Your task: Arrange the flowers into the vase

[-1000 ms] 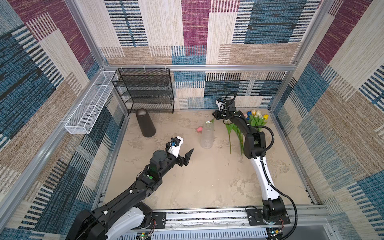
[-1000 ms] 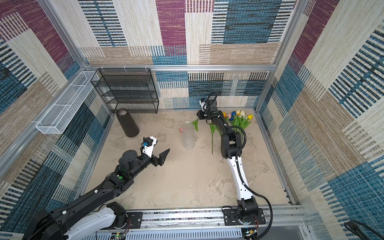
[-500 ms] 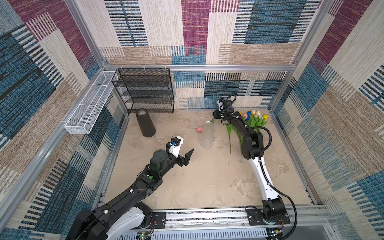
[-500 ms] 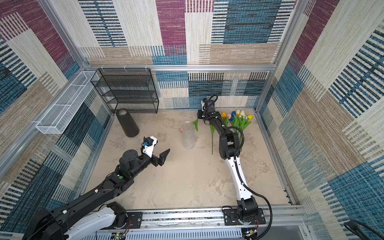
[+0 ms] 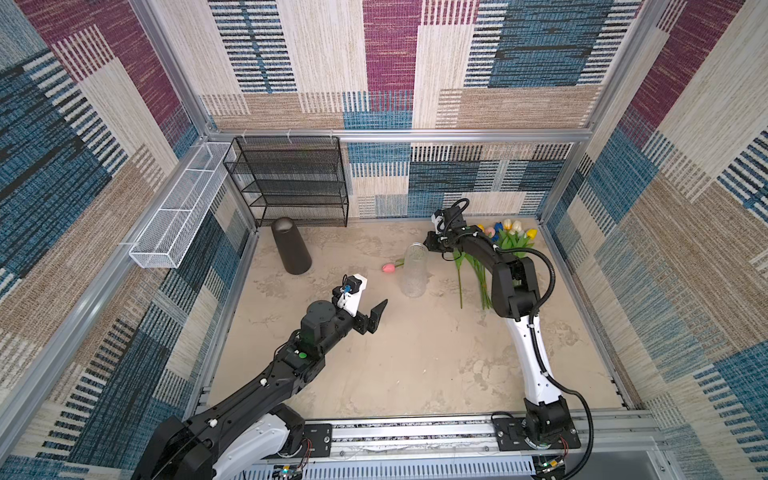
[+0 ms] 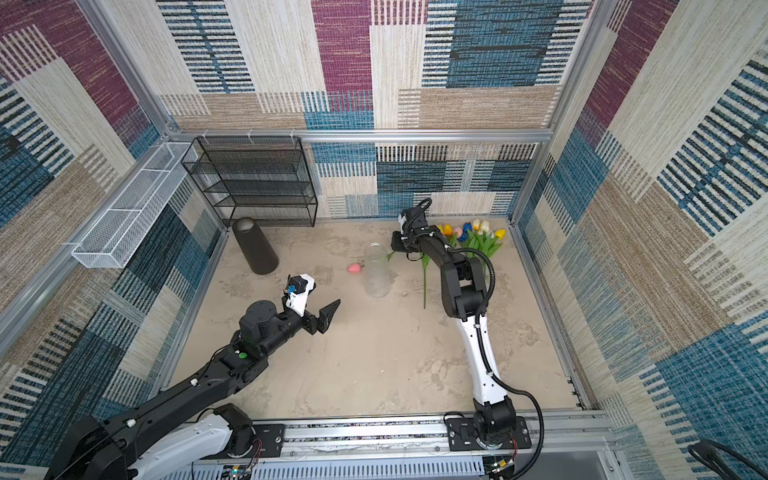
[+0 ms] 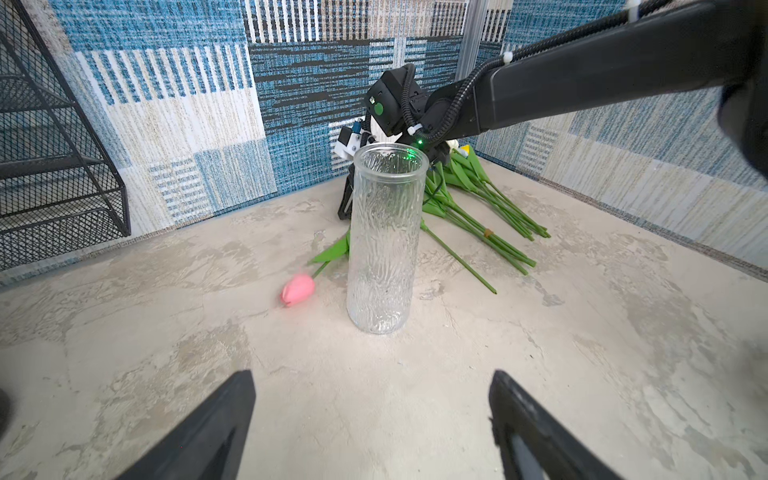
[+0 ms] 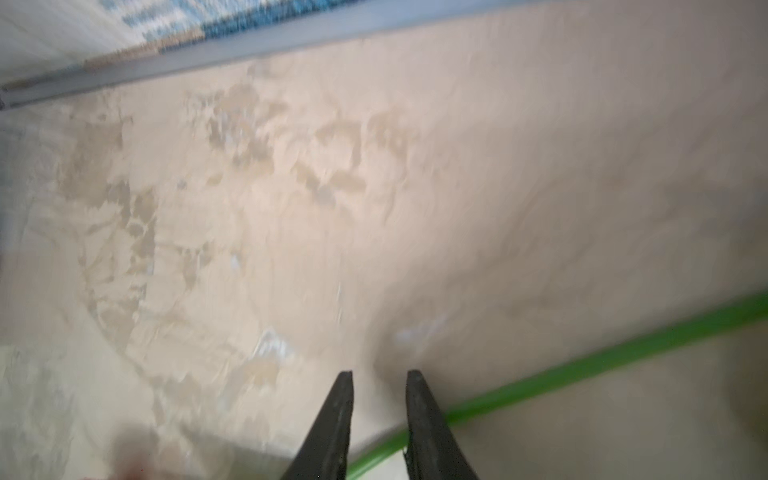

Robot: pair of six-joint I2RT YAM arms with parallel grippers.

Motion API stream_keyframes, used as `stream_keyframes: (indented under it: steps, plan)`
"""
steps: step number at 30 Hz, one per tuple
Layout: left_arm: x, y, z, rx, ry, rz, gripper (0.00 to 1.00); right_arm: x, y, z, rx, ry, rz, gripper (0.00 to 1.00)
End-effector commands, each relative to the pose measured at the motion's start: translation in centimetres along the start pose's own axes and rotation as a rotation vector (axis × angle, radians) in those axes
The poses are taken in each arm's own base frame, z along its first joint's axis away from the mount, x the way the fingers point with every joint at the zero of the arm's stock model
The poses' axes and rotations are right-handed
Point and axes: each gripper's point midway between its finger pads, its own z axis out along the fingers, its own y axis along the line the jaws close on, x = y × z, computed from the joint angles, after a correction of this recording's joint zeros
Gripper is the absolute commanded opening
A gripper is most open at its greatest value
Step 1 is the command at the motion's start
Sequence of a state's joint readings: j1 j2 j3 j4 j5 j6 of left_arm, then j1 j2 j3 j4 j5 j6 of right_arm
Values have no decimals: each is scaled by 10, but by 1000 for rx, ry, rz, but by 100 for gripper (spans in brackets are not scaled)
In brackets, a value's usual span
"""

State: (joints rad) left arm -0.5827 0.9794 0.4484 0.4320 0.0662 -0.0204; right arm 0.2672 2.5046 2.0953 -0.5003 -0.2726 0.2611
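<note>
left tool point(image 7: 372, 374): spread wide, empty, facing glass vase point(image 7: 384, 241) | right tool point(image 8: 380, 373): narrowly parted, gripping nothing, low over worktop point(image 8: 540, 187), green tulip stem point(image 8: 582, 365) crossing behind its fingers

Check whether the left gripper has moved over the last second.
No. In a top view the left gripper sits at the same spot, below and left of the glass vase, with its jaws wide open.
</note>
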Motion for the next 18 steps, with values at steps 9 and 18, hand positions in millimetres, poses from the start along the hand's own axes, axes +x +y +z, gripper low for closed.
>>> stream_keyframes:
  steps: [9,18]
  plan:
    - [-7,1,-1,-4,-41,-5,91,78,-3,-47,29,149,17,29]
    - [-8,0,2,3,-40,-3,91,66,21,-91,-42,69,-117,33]
